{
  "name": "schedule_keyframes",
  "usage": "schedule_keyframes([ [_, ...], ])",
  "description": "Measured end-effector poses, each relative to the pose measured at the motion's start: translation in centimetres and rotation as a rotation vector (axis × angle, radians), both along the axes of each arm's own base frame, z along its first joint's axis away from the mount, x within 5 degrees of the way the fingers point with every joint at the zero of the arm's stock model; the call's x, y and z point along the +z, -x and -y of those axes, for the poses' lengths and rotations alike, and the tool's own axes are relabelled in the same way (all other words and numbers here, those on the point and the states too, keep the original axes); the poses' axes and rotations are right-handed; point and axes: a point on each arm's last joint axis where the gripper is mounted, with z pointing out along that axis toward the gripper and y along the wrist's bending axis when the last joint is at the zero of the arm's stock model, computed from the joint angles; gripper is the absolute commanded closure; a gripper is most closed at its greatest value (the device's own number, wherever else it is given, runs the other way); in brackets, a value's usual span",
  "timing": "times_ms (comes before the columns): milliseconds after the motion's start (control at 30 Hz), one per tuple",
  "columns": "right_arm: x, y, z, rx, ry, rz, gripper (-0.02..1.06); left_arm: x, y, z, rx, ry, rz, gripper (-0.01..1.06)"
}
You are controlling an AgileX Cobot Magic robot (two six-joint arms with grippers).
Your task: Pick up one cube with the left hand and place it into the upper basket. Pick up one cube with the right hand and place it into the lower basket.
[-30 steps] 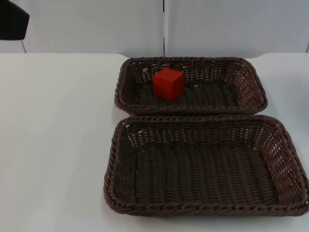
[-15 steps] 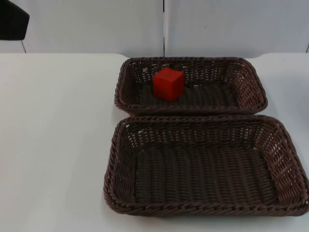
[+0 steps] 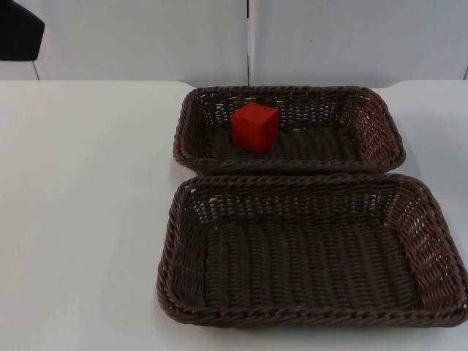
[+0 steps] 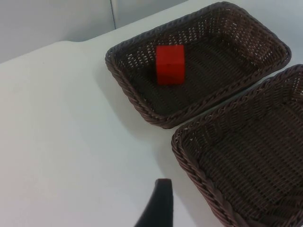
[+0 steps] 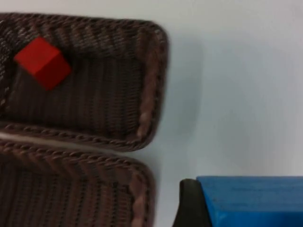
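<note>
Right gripper (image 5: 199, 208) closed on a blue cube (image 5: 251, 201), one black fingertip (image 5: 189, 203) pressed against the cube's side, held above the bare white table (image 5: 236, 94) just beside the baskets' right ends. Left gripper (image 4: 158, 208) above the table off the left side of the baskets, a single dark fingertip (image 4: 158, 205) visible, opening impossible to tell, nothing seen in its hold. Red cube (image 3: 255, 126) resting inside the upper basket (image 3: 380, 131), in its left half near the back wall, sitting flat on the woven floor; seen too from the left wrist (image 4: 170, 64) and from the right wrist (image 5: 42, 62). Lower basket (image 3: 183, 241) directly in front of the upper one, rims nearly touching, dark brown wicker like the other, floor bare. Grey partition (image 3: 146, 36) behind the table
</note>
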Motion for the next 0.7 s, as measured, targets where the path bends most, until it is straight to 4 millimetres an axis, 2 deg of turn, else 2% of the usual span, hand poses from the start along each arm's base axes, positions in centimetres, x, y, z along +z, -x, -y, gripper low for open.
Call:
schedule_keyframes([
  [200, -0.4, 0.6, -4.0, 0.15, 0.002, -0.01, 1.05, 0.0, 0.0, 0.0, 0.0, -0.001, -0.002, 0.27],
  [333, -1.9, 0.8, -7.7, 0.276, 0.016, -0.058, 1.05, 0.0, 0.0, 0.0, 0.0, -0.001, -0.002, 0.27],
  [367, -1.9, 0.8, -7.7, 0.276, 0.016, -0.058, 1.05, 0.0, 0.0, 0.0, 0.0, -0.001, -0.002, 0.27],
  [400, -2.6, 0.9, -9.1, 0.322, 0.024, -0.079, 1.05, 0.0, 0.0, 0.0, 0.0, -0.001, -0.002, 0.27],
  [500, -4.2, 1.1, -11.7, 0.4, 0.044, -0.116, 1.05, 0.0, 0.0, 0.0, 0.0, -0.001, -0.002, 0.27],
  [533, -4.2, 1.1, -11.7, 0.4, 0.044, -0.116, 1.05, 0.0, 0.0, 0.0, 0.0, -0.001, -0.002, 0.27],
  [700, -6.2, 1.8, -15.1, 0.502, 0.067, -0.145, 1.05, 0.0, 0.0, 0.0, 0.0, -0.001, -0.002, 0.27],
])
